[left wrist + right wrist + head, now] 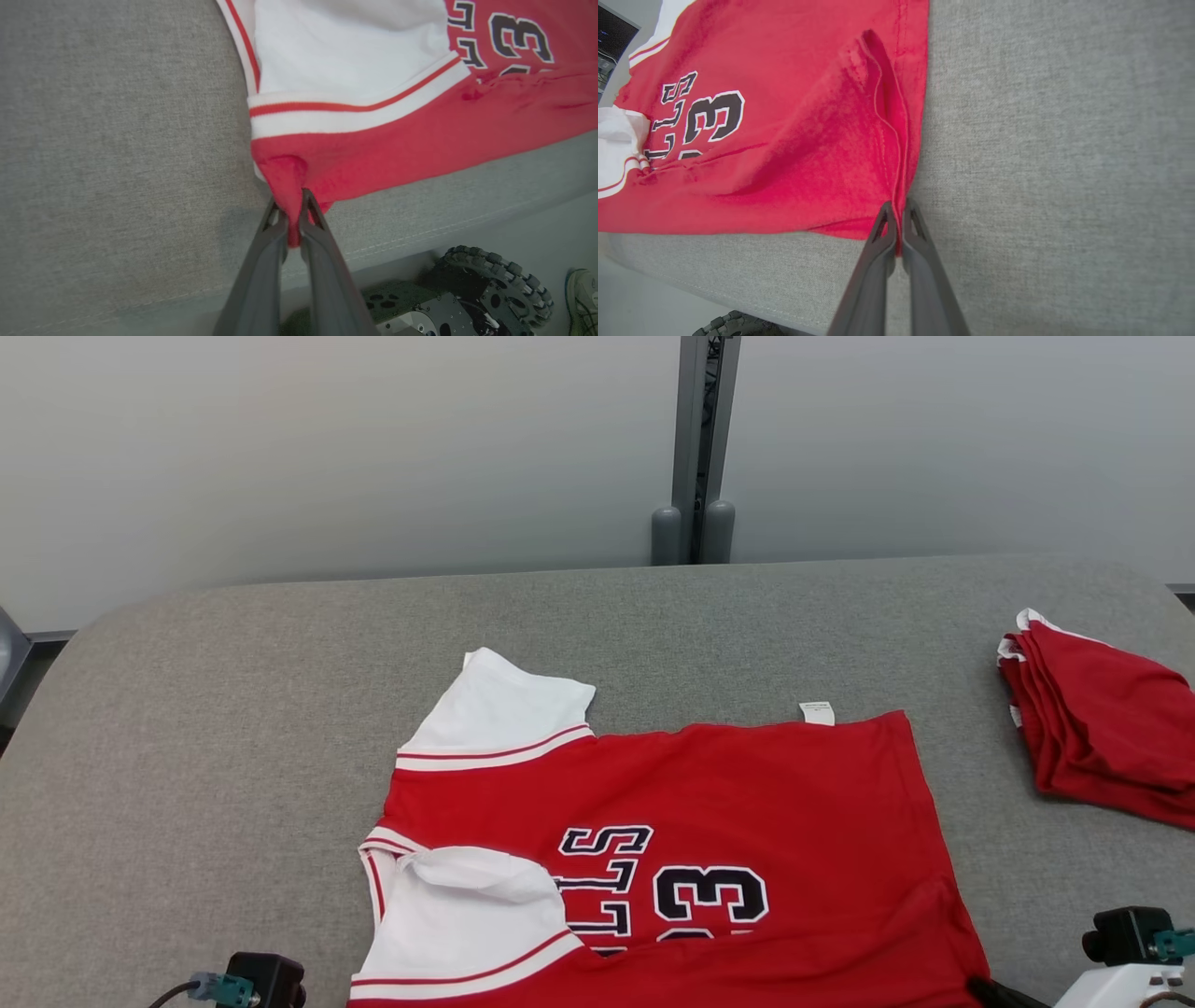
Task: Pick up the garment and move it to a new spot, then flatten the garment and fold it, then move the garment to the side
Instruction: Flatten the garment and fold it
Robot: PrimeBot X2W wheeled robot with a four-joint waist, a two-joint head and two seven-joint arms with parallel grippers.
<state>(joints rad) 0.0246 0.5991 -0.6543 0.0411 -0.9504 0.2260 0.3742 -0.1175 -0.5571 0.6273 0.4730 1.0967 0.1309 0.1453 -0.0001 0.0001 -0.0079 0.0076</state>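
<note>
The garment (700, 803) is a red jersey with white sleeves and dark lettering, lying mostly flat near the front edge of the grey padded table (187, 709). In the left wrist view my left gripper (290, 205) is shut on a bunched red corner of the garment (420, 130), just below the striped sleeve band. My right gripper (899, 210) is shut on the hem corner of the garment (784, 163) at the other side, where the fabric is pulled into a ridge. Both pinched corners lie close to the table's front edge.
A stack of folded red garments (1102, 728) sits at the table's right edge. A grey post (695, 448) stands against the wall behind. Below the table edge are the robot's wheel (490, 289) and a person's shoe (584, 294).
</note>
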